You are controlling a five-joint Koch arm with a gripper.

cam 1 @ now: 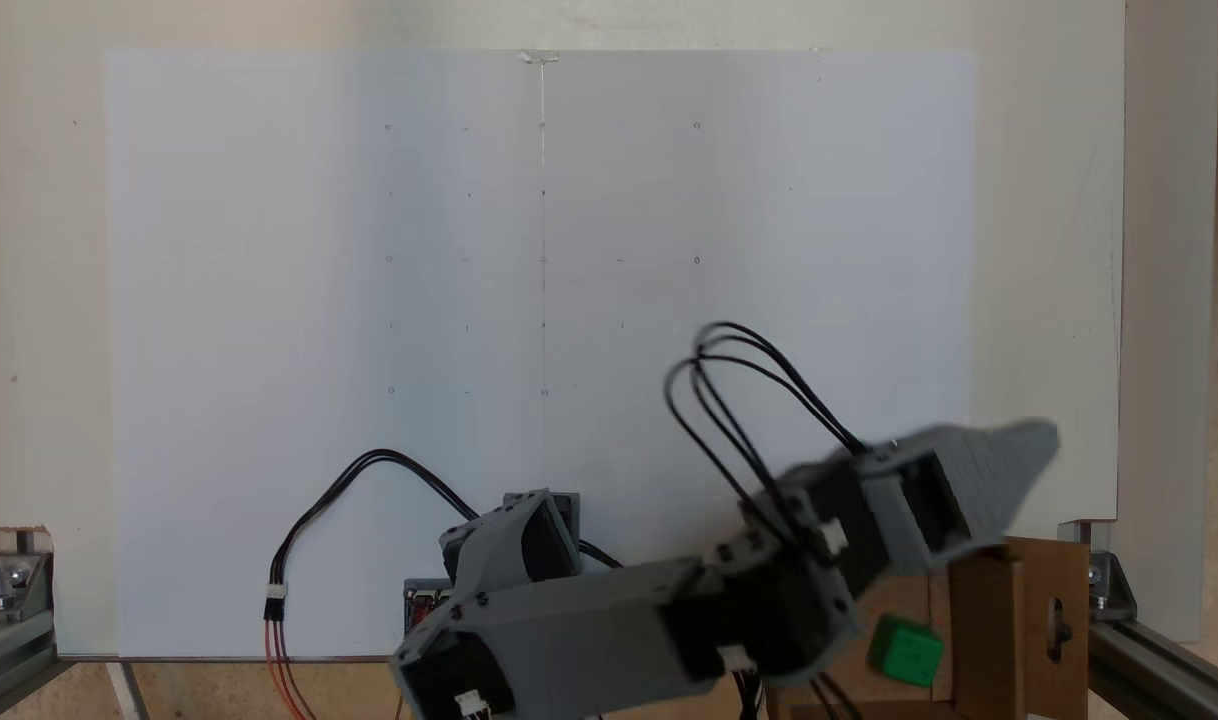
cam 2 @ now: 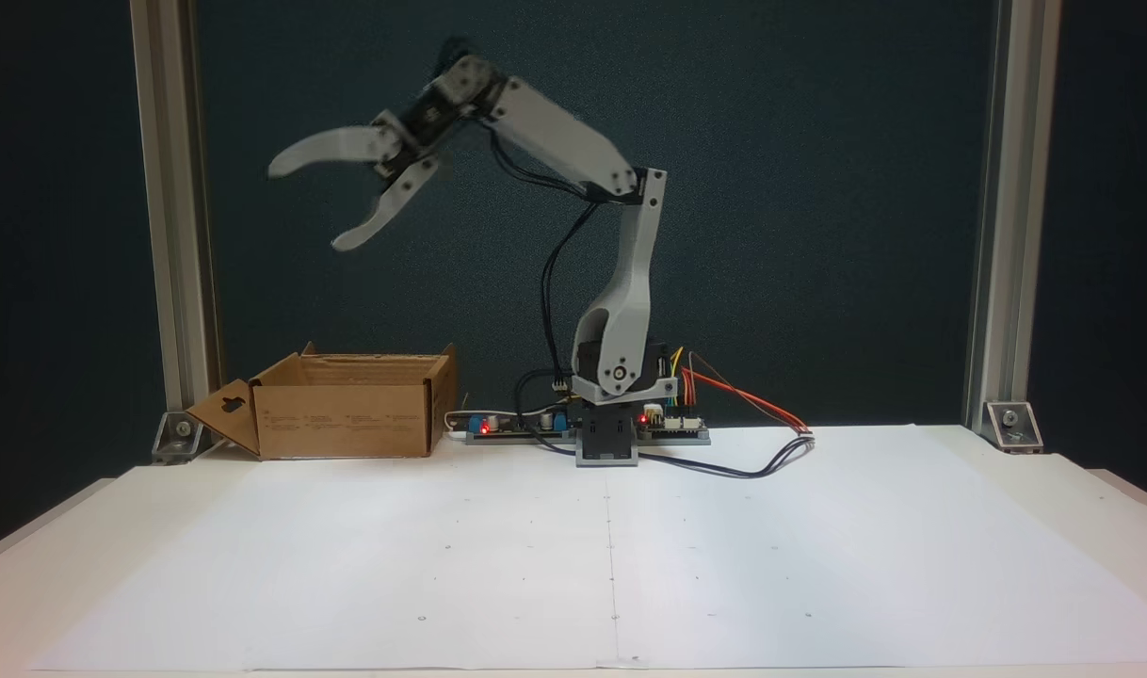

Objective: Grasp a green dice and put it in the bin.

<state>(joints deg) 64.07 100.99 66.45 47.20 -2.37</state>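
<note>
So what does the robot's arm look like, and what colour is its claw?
The arm is light grey plastic with black motor blocks at its joints and small dark screws along the edges. The gripper has two pale grey, curved, pointed fingers, like a beak. Black cables loop along the arm, and red, orange and yellow wires spread out at its base.

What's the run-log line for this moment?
gripper: open, raised above box | green dice: inside box | paper sheet: bare

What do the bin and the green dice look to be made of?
The bin looks like plain brown corrugated cardboard, matte, with folded flaps and a slot cutout. The green dice, seen inside it from above, seems to be smooth bright plastic, though blur leaves that uncertain.
</note>
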